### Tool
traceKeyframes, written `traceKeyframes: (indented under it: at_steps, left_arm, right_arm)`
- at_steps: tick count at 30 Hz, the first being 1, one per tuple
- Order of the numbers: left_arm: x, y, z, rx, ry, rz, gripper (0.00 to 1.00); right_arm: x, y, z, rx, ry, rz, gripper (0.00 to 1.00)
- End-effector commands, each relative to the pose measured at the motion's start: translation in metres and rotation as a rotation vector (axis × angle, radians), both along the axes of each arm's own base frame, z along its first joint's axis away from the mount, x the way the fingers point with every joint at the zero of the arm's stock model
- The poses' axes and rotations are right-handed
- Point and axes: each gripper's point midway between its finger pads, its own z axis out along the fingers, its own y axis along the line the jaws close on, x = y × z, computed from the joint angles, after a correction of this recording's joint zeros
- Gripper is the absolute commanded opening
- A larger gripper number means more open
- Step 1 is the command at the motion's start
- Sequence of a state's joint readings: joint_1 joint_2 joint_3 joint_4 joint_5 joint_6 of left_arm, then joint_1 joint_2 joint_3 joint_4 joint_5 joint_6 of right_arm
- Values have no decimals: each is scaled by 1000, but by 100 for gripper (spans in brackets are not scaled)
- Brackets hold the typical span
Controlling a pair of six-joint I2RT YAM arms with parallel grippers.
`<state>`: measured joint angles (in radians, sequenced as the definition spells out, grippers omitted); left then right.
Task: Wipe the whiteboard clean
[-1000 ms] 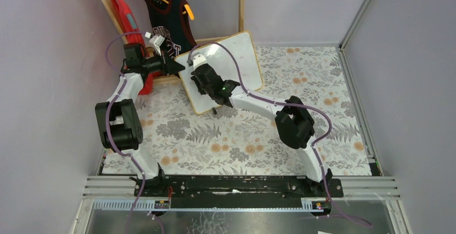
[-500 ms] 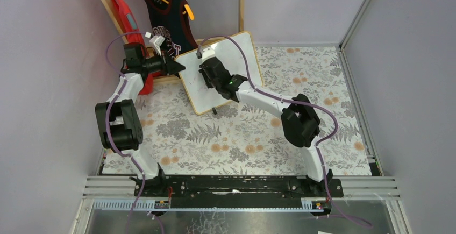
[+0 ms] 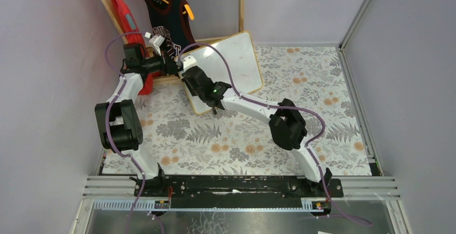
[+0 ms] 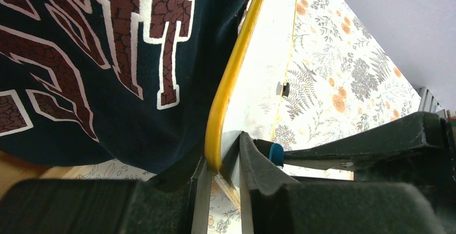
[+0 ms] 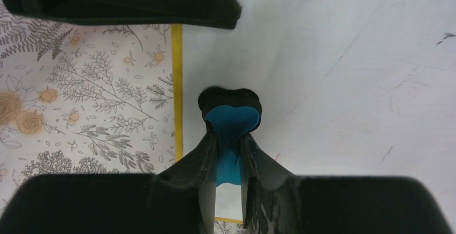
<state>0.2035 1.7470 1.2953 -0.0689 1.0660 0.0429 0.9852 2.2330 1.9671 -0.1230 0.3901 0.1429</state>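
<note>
We see white links and bulky black joints on the left arm (image 3: 121, 90) and right arm (image 3: 250, 105), each trailing a purple cable (image 3: 114, 39). A green light (image 3: 214, 89) glows on the right one. The left hand (image 4: 220, 158) and right hand (image 5: 230, 137) are black.

The rectangular glossy white board with a thin light-wood frame and rounded corners (image 3: 236, 56) stands propped at an angle at the back of the floral surface (image 3: 322, 110). One small black foot (image 3: 214, 111) shows under its near edge. Its face carries only faint streaks.
</note>
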Motion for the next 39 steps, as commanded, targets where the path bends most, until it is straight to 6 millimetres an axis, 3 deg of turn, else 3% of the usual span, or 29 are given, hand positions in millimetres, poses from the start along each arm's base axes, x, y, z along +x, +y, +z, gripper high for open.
traceKeyframes:
  at_steps: [1, 6, 11, 23, 26, 29, 33, 39]
  left_arm:
    - [1, 11, -38, 119, 26, 53, 0]
    - [0, 11, -40, 119, 31, 51, 0]
    - [0, 11, -38, 122, 25, 53, 0]
    - [-1, 12, -38, 127, 22, 56, 0]
    - [-1, 12, -38, 126, 22, 55, 0]
    - [-1, 12, -39, 124, 26, 54, 0]
    - [-1, 11, -39, 123, 27, 54, 0]
    - [0, 12, -38, 126, 23, 57, 0]
  right_arm:
    - [0, 13, 18, 63, -20, 20, 0]
    - [2, 9, 16, 44, -33, 8, 0]
    - [18, -7, 12, -16, -58, -47, 0]
    - [66, -110, 26, -7, -69, -255, 0]
    - [69, -125, 32, 0, -78, -278, 0]
    - [67, -120, 30, 10, -64, -254, 0]
    - [58, -100, 22, 47, -27, -208, 0]
    - [32, -48, 17, 40, -27, -115, 0]
